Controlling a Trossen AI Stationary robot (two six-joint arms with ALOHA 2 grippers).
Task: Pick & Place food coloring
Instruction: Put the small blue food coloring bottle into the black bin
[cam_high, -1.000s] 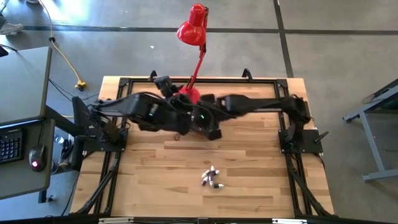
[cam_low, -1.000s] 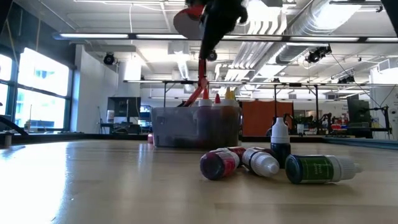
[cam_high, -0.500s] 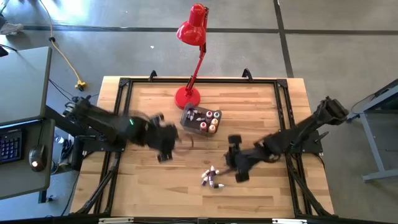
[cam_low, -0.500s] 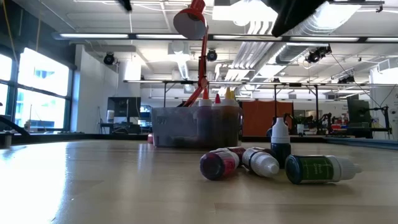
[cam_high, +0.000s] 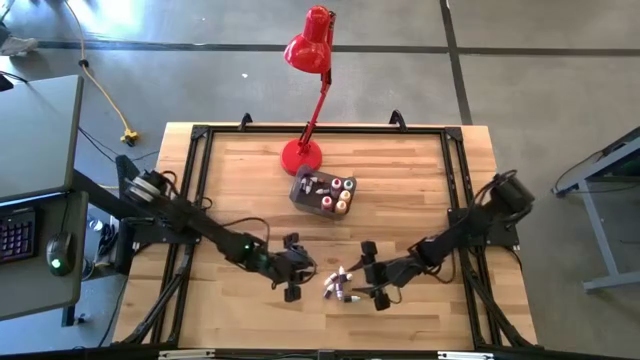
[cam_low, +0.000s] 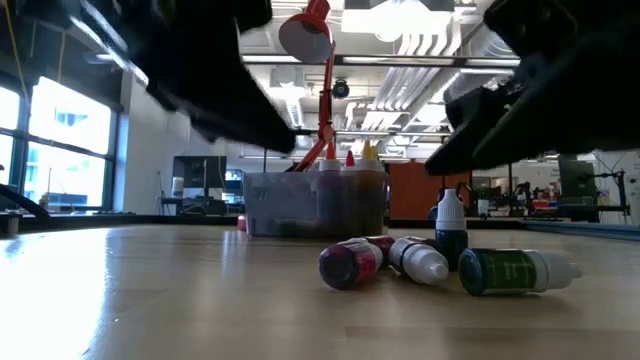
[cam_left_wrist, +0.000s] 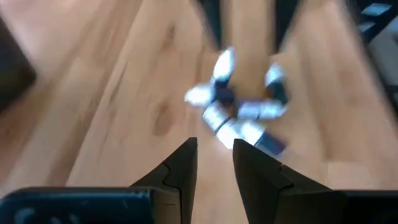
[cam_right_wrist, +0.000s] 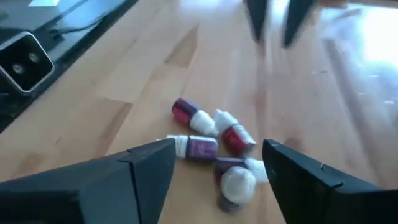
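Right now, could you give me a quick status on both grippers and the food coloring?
Left gripper and right gripper both empty, flanking the loose bottles. Right open. Tub holds others. Nothing in the way.

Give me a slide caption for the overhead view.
Both grippers, left and right, flank loose food coloring bottles; grey tub waits behind.

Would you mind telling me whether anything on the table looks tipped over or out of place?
Yes: a small cluster of food coloring bottles lies loose near the table's front edge, most on their sides, one upright, apart from the grey tub holding other bottles upright.
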